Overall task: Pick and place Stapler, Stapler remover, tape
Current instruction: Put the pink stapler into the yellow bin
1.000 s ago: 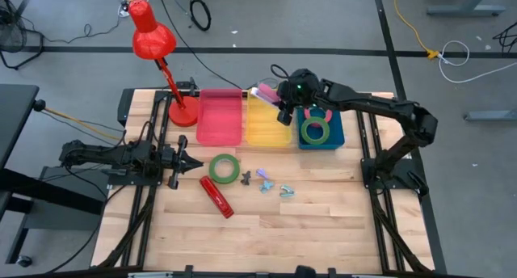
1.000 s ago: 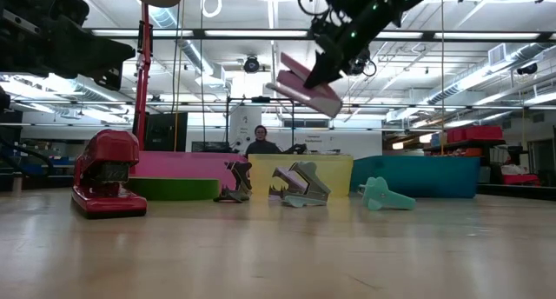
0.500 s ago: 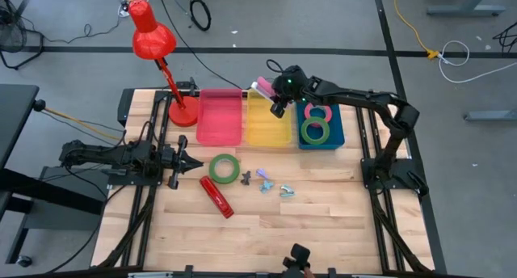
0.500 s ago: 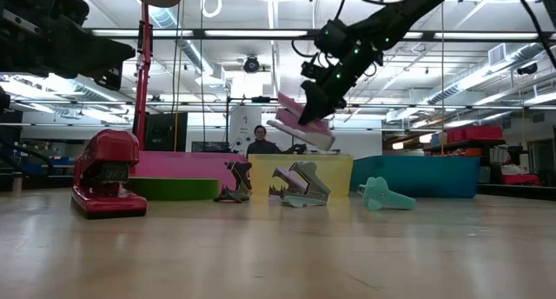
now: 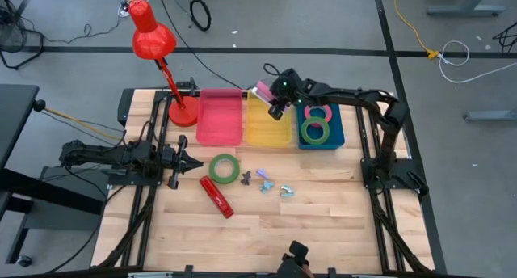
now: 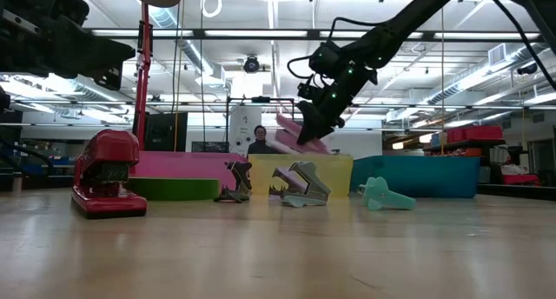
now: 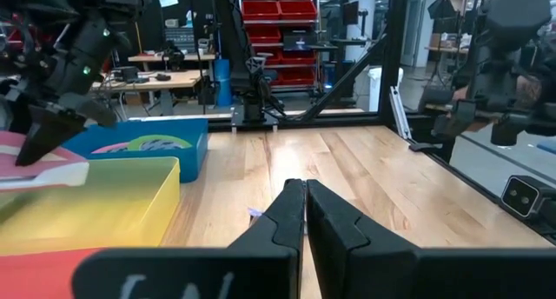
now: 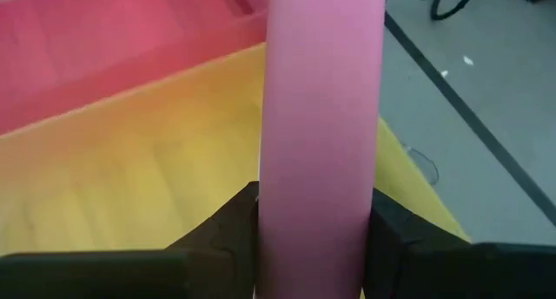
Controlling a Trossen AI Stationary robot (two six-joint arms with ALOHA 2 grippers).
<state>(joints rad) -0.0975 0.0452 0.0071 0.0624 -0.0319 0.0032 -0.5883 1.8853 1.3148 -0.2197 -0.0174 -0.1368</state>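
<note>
Holding pink stapler over yellow bin, blue bin with tape rings

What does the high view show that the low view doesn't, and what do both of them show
Only the high view shows the tape rings in the blue bin, one green ring and one red-pink ring. Only the low view shows a person in the room behind the table. Both show the right gripper holding the pink stapler above the yellow bin, the red stapler, the loose green tape and the staple removers on the table.
</note>
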